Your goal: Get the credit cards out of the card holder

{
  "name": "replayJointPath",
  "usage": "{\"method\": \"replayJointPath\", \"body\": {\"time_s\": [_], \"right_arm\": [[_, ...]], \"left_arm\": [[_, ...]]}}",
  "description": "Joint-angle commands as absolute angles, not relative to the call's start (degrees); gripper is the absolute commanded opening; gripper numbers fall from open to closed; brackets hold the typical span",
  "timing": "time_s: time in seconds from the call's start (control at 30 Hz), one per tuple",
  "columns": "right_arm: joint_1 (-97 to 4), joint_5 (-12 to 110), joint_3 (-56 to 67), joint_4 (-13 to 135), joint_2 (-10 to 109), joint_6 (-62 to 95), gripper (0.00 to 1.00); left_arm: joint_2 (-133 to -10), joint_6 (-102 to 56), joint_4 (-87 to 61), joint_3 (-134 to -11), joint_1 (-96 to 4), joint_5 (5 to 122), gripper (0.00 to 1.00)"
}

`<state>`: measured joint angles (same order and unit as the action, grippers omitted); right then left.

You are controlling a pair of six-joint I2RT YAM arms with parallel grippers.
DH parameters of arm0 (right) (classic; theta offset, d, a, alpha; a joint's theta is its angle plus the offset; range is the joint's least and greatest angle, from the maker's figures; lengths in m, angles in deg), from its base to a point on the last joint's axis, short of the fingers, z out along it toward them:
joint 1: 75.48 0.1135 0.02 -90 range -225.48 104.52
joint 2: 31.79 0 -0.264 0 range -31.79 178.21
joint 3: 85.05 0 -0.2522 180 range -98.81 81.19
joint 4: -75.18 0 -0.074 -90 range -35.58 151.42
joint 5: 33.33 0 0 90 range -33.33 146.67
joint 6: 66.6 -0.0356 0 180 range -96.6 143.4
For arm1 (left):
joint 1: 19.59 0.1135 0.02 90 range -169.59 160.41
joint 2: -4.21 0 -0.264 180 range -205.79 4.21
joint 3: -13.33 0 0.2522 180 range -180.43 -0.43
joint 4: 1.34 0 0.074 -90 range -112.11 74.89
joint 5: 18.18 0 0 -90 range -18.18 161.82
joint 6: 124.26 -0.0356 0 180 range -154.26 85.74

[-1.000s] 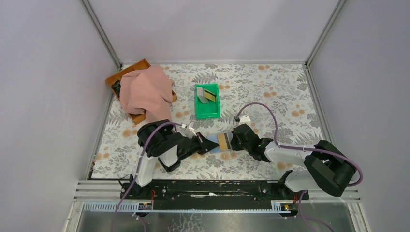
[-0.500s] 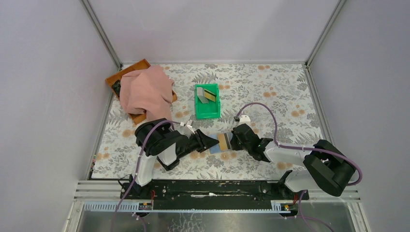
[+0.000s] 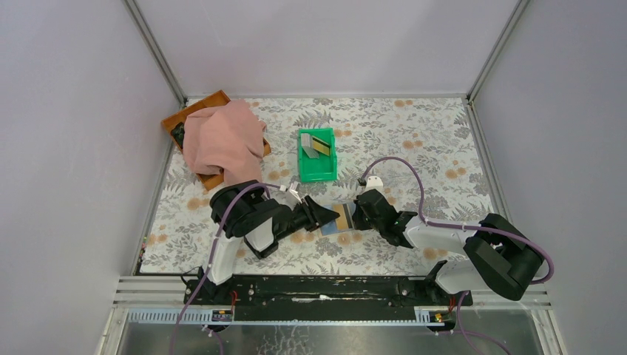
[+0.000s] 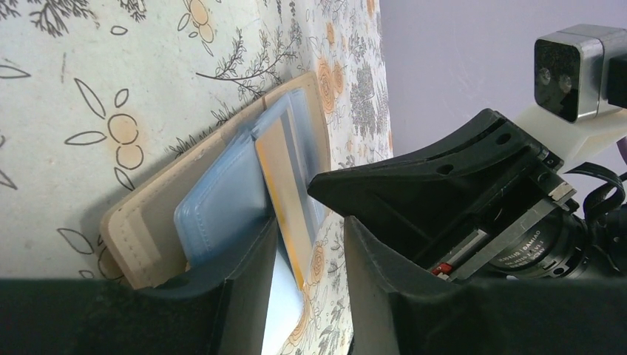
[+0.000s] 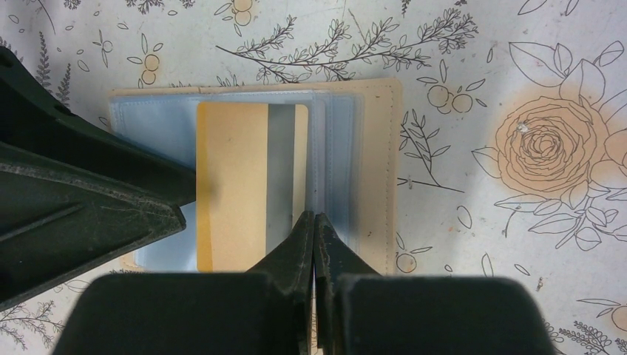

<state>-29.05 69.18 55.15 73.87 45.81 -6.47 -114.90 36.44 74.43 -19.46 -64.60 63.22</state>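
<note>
- Lying open on the floral-patterned counter (image 3: 414, 140), the small book-like card holder (image 5: 378, 148), tan outside and pale blue inside, is sitting between the two arms, near the counter's front edge.
- A thin yellow card with a grey stripe (image 5: 233, 192) is tucked inside one of the holder's see-through sleeves, and in the left wrist view its near end is reaching past a blue flap.
- The left jaws are standing partly spread, one black finger (image 4: 244, 296) on each side of that near end. They are not pinching the card, and I cannot tell whether either finger is touching it.
- The right jaws are pressed together and holding nothing. Their tips are bearing down on the pale blue sleeve just beside the card's striped edge.
- Farther back, a green plastic bin (image 3: 316, 176) is holding a grey card and a yellow card (image 3: 319, 146), both leaning.
- A pink cloth (image 3: 224, 140) is draping over a brown wooden tray (image 3: 194, 111) at the far left corner.
</note>
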Motion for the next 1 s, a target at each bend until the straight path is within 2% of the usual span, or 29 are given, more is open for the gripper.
{"method": "replayJointPath", "body": {"time_s": [0.0, 0.43, 0.67, 0.97], "right_arm": [[-28.6, 67.4, 55.3, 70.4, 47.7, -6.5, 0.00], [-28.6, 67.2, 55.3, 70.4, 48.1, -6.5, 0.00], [-28.6, 66.8, 55.2, 70.3, 48.6, -6.6, 0.00], [-28.6, 66.9, 55.6, 70.3, 48.1, -6.6, 0.00]], "left_arm": [[-118.0, 35.9, 75.9, -21.3, -66.2, 62.7, 0.46], [-117.8, 36.7, 76.0, -23.4, -67.6, 62.4, 0.41], [-119.3, 38.3, 76.2, -26.0, -68.2, 61.6, 0.32], [-119.6, 38.4, 74.2, -27.9, -68.9, 62.9, 0.41]]}}
